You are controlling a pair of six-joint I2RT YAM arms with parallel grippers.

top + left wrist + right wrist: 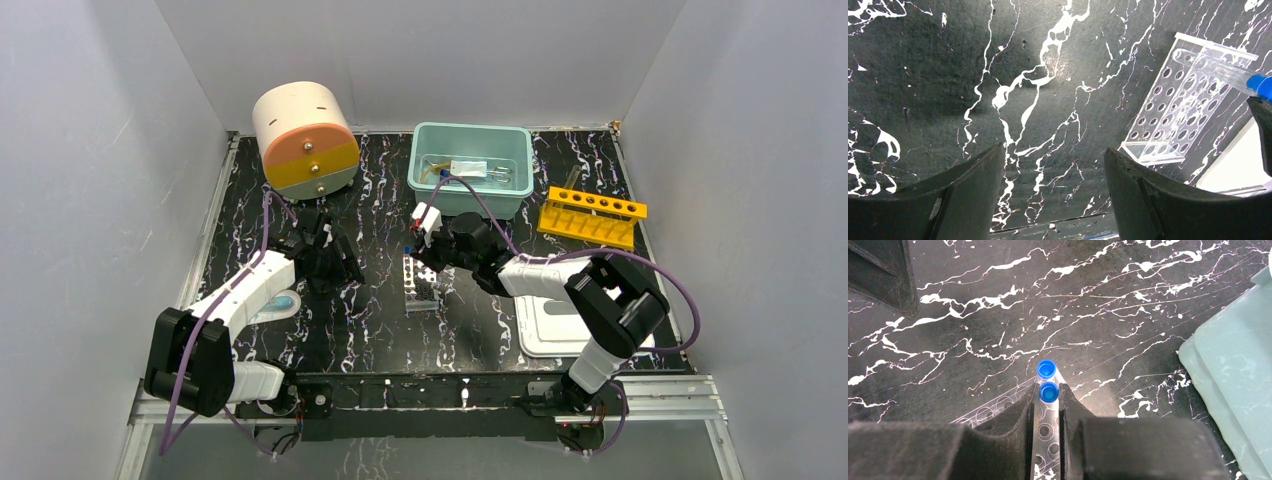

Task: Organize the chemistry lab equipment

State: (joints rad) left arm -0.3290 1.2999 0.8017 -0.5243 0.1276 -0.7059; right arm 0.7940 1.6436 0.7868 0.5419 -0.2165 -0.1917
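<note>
My right gripper (1049, 389) is shut on a thin clear tube with a blue cap (1049, 392), held over the clear well plate (998, 407). A second blue cap (1046, 369) shows just beyond the fingertips. In the top view this gripper (425, 250) hangs over the far end of the plate (420, 290). My left gripper (1054, 150) is open and empty above bare table; it sits left of the plate (1173, 115) and the tube (1233, 75). In the top view the left gripper (322, 262) is below the drum. A blue-footed piece (283, 302) lies beside the left arm.
A teal bin (425, 180) at the back holds a tag, tongs and other small items. The cream-and-orange drum (305, 140) stands at the back left. The yellow holed rack (590, 215) is at the back right. A white tray (555, 330) lies under the right arm.
</note>
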